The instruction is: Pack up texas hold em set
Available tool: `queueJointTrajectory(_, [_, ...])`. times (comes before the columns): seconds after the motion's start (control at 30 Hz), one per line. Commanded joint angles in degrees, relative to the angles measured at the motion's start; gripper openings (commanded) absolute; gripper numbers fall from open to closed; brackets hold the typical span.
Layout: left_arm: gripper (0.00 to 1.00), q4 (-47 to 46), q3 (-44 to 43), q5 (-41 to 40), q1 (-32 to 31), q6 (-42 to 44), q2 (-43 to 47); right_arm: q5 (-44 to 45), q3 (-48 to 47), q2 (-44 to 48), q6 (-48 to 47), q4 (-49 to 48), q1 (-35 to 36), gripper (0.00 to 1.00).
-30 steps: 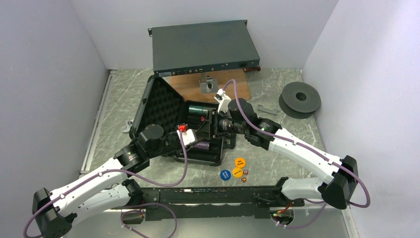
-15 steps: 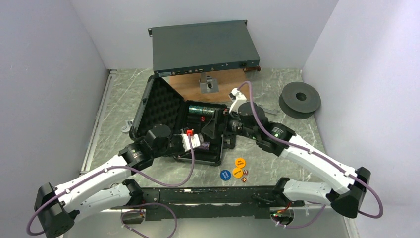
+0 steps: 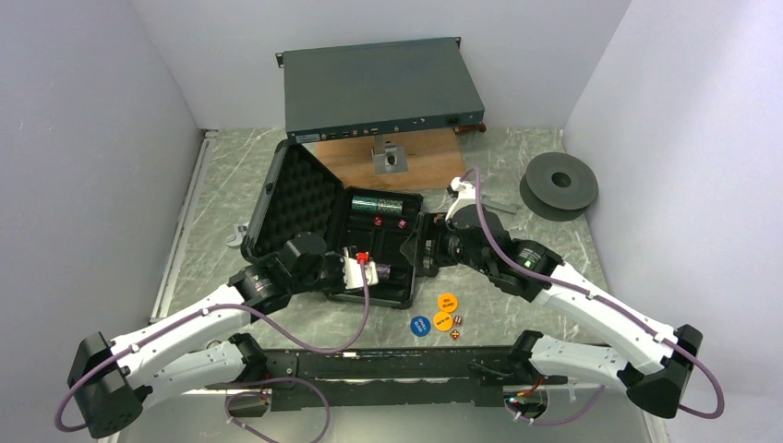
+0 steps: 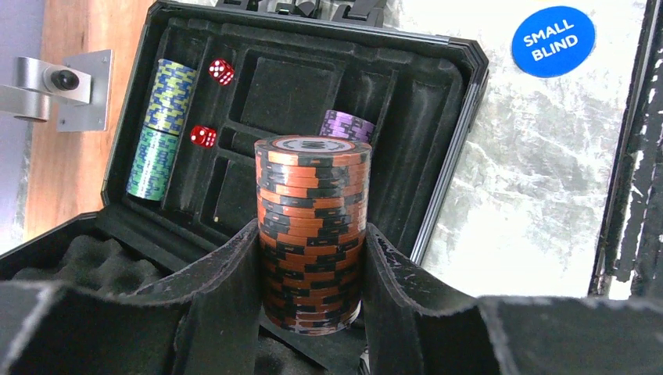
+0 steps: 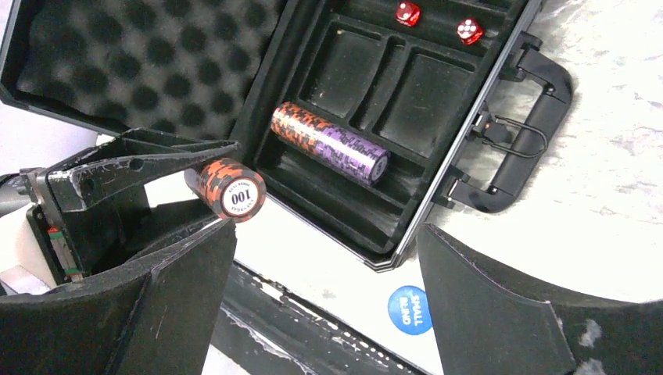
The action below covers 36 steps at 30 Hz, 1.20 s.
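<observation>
Clamping an orange chip stack [image 4: 313, 195], the left gripper [image 4: 313, 262] hangs at the case's [image 4: 461, 101] edge; the right gripper [image 5: 324, 230] gapes wide above it.

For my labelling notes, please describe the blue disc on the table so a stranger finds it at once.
Start at the open black case in the middle of the table. Just off its near right corner, three round discs lie on the marble. The blue disc, printed SMALL BLIND, is the only one that is not orange.
</observation>
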<state>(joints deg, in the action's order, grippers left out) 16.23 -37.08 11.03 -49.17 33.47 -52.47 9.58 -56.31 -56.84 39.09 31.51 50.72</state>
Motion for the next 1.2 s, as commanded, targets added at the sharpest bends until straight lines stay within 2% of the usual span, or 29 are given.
queueJointTrajectory(0.0, [0.00, -3.18, -1.62, -0.03, 0.09, 4.28, -0.67, 2.14, 0.64, 3.46, -1.73, 0.85, -0.01, 0.89])
queueJointTrajectory(0.17, [0.00, -1.22, -1.41, 0.25, 0.04, 8.47, -2.58, 2.59, 1.25, 4.47, -2.63, 1.66, 0.00, 0.89])
queueJointTrajectory(0.53, [0.00, 8.20, -6.40, 1.79, 1.11, 11.23, -11.07, 3.49, 2.35, 5.89, -3.31, 3.27, 0.00, 0.89])
queueJointTrajectory(0.97, [0.00, 9.58, -7.67, -3.19, 1.40, 12.84, -16.91, 3.60, 2.79, 5.24, -4.10, 3.30, 0.04, 0.89])
queueJointTrajectory(1.17, [0.05, 10.03, -8.04, -4.51, 1.44, 13.10, -18.63, 3.60, 3.10, 5.27, -4.29, 3.22, 0.01, 0.89])
